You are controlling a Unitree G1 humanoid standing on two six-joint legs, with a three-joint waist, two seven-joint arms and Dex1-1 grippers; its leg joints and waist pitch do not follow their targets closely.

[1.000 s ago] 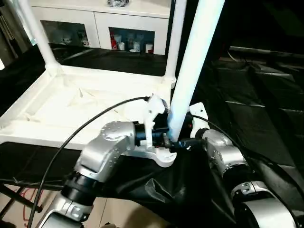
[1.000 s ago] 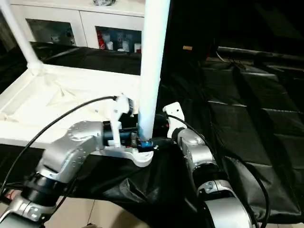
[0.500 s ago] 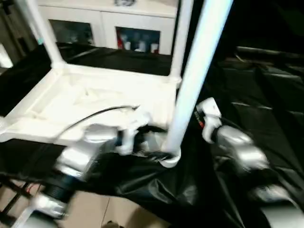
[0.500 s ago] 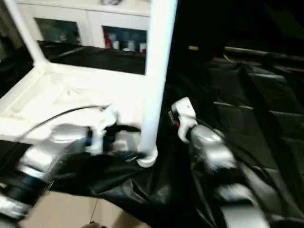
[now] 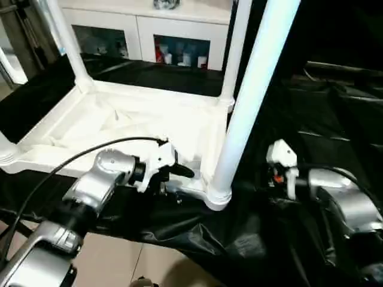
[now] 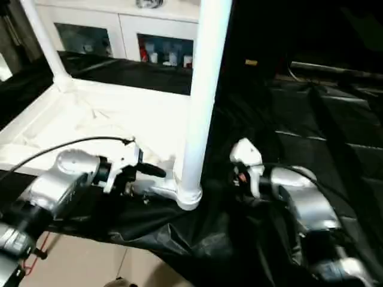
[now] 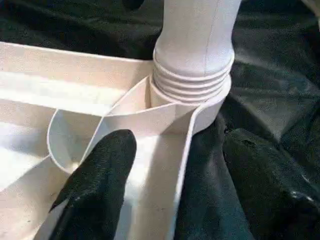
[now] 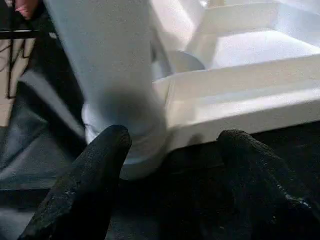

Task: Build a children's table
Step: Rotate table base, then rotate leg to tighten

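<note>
The children's table lies upside down on black cloth, its white top (image 5: 119, 128) showing the ribbed underside. A leg (image 5: 245, 101) stands upright in the near right corner socket (image 5: 218, 197), and its threaded base (image 7: 192, 75) is seated there. Two more legs (image 5: 236, 54) (image 5: 63, 42) rise from the far corners. My left gripper (image 5: 179, 172) is just left of the near leg, open, with one finger (image 7: 97, 190) over the ribs and the other (image 7: 265, 185) outside the rim. My right gripper (image 8: 170, 140) is open, a short way right of that leg, holding nothing.
A white cabinet (image 5: 173, 42) with glass doors stands behind the table. Black cloth (image 5: 323, 101) covers the surface to the right and hangs over the front edge. Bare floor (image 5: 119, 263) lies below. A black cable (image 5: 78, 158) loops over my left forearm.
Both grippers have drawn back from the near leg's base, the left one leftward and the right one rightward. The leg stays standing in its socket. The camera has shifted.
</note>
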